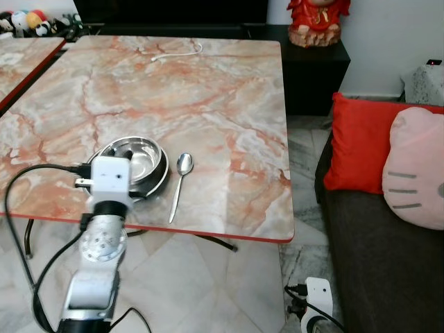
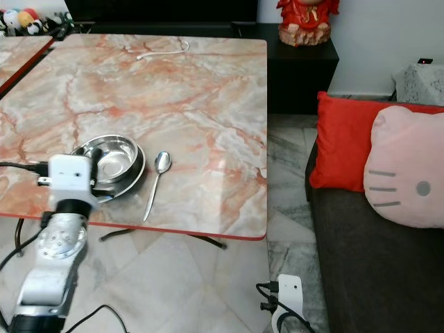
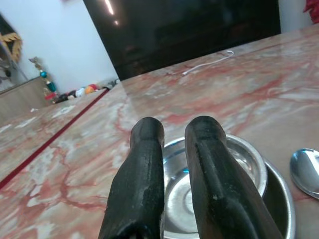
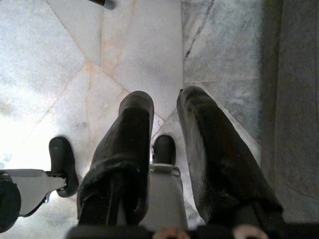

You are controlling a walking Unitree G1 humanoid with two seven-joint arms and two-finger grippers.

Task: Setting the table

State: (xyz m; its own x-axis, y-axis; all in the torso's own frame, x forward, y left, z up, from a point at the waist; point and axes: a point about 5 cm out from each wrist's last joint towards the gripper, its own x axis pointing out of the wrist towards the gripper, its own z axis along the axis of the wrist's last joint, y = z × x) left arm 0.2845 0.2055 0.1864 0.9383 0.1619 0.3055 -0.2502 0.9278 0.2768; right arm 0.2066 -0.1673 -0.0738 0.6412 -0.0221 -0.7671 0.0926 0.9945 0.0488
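Note:
A steel bowl (image 1: pixel 137 155) sits in a dark plate (image 1: pixel 159 182) near the front edge of the marble table (image 1: pixel 229 104). Just to its right lies a steel spoon (image 1: pixel 180 182), bowl end pointing away from me. My left arm's white wrist block (image 1: pixel 109 179) hangs over the near rim of the plate. In the left wrist view my left gripper (image 3: pixel 174 127) hovers just above the steel bowl (image 3: pixel 239 159), fingers slightly apart with nothing between them. My right gripper (image 4: pixel 164 97) hangs idle over the floor, fingers apart and empty.
A white cable (image 1: pixel 177 52) lies at the table's far side. A second marble table (image 1: pixel 21 62) adjoins on the left. To the right stands a dark sofa (image 1: pixel 388 263) with a red cushion (image 1: pixel 354 142) and a pink cushion (image 1: pixel 416 170). A red figurine (image 1: pixel 318 21) sits on a black cabinet.

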